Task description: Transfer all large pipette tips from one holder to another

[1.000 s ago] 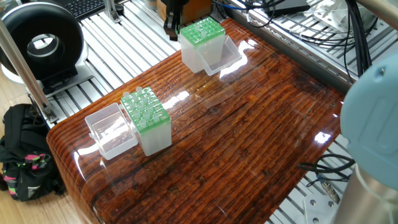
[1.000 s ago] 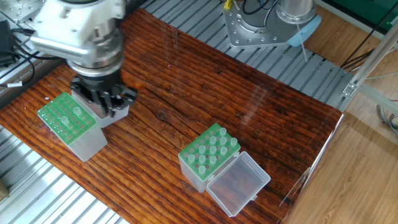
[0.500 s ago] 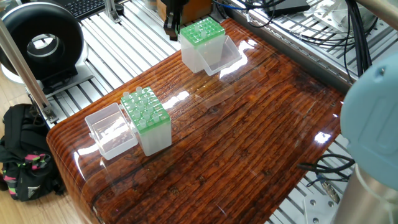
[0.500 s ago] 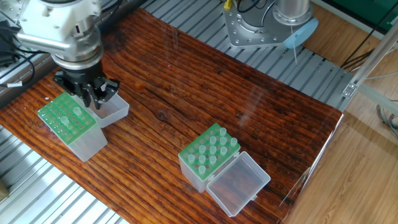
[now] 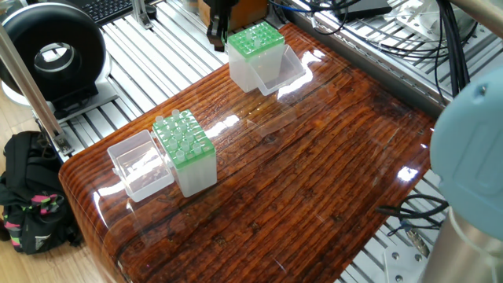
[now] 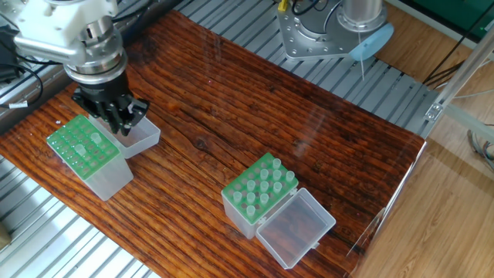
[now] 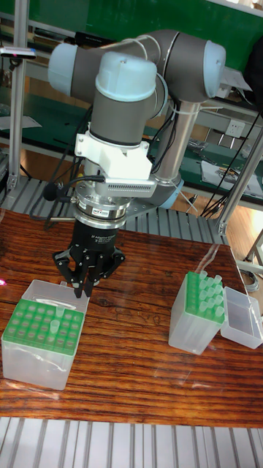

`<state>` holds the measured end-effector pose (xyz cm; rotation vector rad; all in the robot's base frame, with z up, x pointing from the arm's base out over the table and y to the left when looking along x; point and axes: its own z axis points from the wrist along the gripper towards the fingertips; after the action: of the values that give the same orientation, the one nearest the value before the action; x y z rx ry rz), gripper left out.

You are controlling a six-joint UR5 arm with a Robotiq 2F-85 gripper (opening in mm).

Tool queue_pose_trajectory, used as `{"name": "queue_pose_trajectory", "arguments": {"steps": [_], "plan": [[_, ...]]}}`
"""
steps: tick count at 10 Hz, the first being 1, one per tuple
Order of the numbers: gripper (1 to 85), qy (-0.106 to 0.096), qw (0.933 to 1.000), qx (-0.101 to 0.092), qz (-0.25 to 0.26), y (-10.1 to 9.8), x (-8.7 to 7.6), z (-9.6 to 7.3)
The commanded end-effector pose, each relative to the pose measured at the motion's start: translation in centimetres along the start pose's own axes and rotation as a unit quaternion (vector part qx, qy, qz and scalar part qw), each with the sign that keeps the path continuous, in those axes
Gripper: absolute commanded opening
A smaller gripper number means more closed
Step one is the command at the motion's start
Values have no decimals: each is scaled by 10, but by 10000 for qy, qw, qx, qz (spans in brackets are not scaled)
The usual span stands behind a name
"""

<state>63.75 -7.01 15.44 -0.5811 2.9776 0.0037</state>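
Several large pipette tips (image 6: 261,188) stand in the green-topped holder (image 5: 187,149) with its clear lid open beside it, also seen at the right of the tall view (image 7: 207,289). The other green holder (image 6: 83,152) carries a couple of tips (image 7: 58,311) in its grid. My gripper (image 7: 82,289) hangs higher up, off that holder's end. The fingers (image 6: 117,123) are drawn together. Whether a tip is pinched between them cannot be made out. In one fixed view only a dark part of the gripper (image 5: 218,23) shows behind this holder (image 5: 255,45).
The wooden table (image 5: 314,181) is ringed by aluminium rails (image 5: 134,71). A black round device (image 5: 51,55) and a bag (image 5: 31,196) sit off the left edge. The arm's base (image 6: 332,35) stands at the far side, with cables (image 5: 409,216) nearby.
The gripper has moved from above the open lid toward the nearly empty holder and come down lower. Both holders stayed put.
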Motion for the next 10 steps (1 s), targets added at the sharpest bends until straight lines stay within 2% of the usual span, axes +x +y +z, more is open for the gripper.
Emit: {"name": "queue_pose_trajectory", "arguments": {"steps": [1, 2, 3, 4, 5, 7, 10], "plan": [[223, -122, 9997, -36, 192, -11, -5, -1], [253, -155, 9998, -14, 153, -17, -6, -3], [317, -134, 9997, 166, 116, -27, -4, -5], [323, -146, 9993, 325, 126, -35, -3, -8], [323, -181, 9991, 345, 155, -38, -4, -10], [330, -219, 9994, 97, 257, -37, -12, -10], [333, -283, 9990, 38, 343, -44, -23, -4]]}}
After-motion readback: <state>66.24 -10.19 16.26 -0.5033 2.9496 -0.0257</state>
